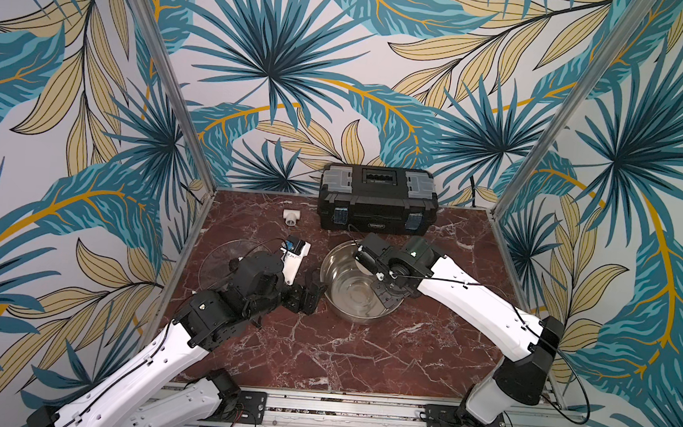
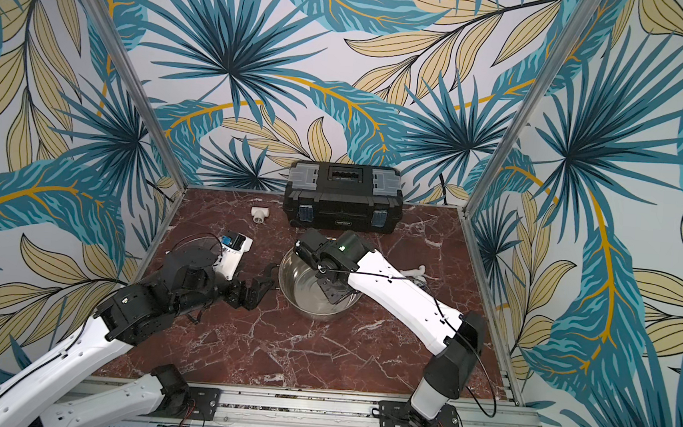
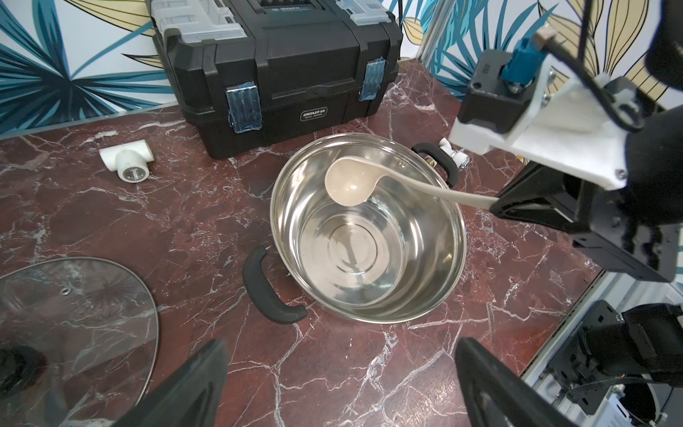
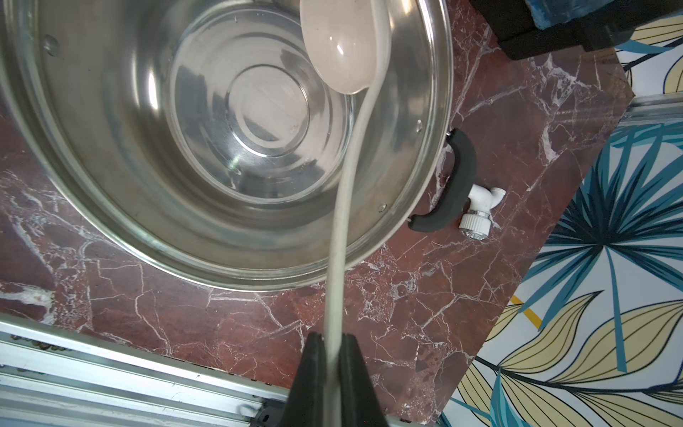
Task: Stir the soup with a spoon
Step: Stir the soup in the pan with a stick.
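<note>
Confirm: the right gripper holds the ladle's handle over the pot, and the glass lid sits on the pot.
Wrong about the lid: the left wrist view shows the glass lid lying on the table beside the pot. The right gripper does hold the ladle by its handle over it.

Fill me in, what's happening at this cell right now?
The right gripper is shut on the handle end of the spoon, with its bowl held over the open pot, which seems to be empty. The bowl looks raised, not dipped in. The left gripper is open and empty beside one of the pot's handles. The glass lid lies flat on the table, off to the side.
</note>
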{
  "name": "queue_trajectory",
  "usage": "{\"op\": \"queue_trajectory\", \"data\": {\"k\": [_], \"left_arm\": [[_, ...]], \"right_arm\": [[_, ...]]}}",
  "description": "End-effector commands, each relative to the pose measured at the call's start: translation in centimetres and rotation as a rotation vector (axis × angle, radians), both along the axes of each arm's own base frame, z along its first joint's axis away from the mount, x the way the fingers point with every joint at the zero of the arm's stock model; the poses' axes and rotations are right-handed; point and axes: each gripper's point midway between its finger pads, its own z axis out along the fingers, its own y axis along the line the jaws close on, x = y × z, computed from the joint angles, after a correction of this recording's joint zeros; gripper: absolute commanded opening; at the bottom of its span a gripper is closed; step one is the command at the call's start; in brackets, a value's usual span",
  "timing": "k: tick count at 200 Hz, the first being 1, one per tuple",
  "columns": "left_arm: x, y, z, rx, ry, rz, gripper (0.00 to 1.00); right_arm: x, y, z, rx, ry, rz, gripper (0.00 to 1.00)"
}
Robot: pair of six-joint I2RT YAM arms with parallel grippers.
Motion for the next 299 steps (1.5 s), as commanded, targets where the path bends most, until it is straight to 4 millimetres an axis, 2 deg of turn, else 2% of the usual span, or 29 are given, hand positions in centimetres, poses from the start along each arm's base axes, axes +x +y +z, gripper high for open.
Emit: {"op": "queue_trajectory", "data": {"k": [1,29,95,153,184,217,243,299], "left_arm": [[0.6,0.5,0.4,-0.051,-0.031,0.064,1.0],[0.6,0.7,0.1,-0.054,-0.019,0.08,1.0],[1.4,0.5,-0.4,-0.059,-0.005,0.117,1.0],[2.0,-0.1,-0.2,-0.063,-0.013,0.108,1.0],[1.7,-1.1,0.1,-0.064,-0.017,0.039,1.0],[0.5,-2.7,0.0,-0.061,-0.011,-0.089,1.0],[-0.8,-4.0,-0.4,-0.061,0.014,-0.204,1.0],[-2.7,-5.1,-1.2,-0.071,0.054,-0.324,1.0]], "right_arm": [[0.4,1.7,-0.5,0.051,0.022,0.016,0.0],[-0.1,2.9,-1.0,0.082,0.057,0.032,0.0],[-3.4,3.9,0.1,0.258,0.087,0.055,0.0],[-6.8,1.6,-0.3,0.264,0.145,0.044,0.0],[-7.9,-0.7,-1.0,0.215,0.154,0.018,0.0],[-7.7,-2.8,-1.4,0.136,0.114,-0.012,0.0],[-7.2,-3.6,-1.7,0.074,0.1,-0.024,0.0],[-4.4,-4.9,-1.4,-0.013,0.028,-0.083,0.0]]}}
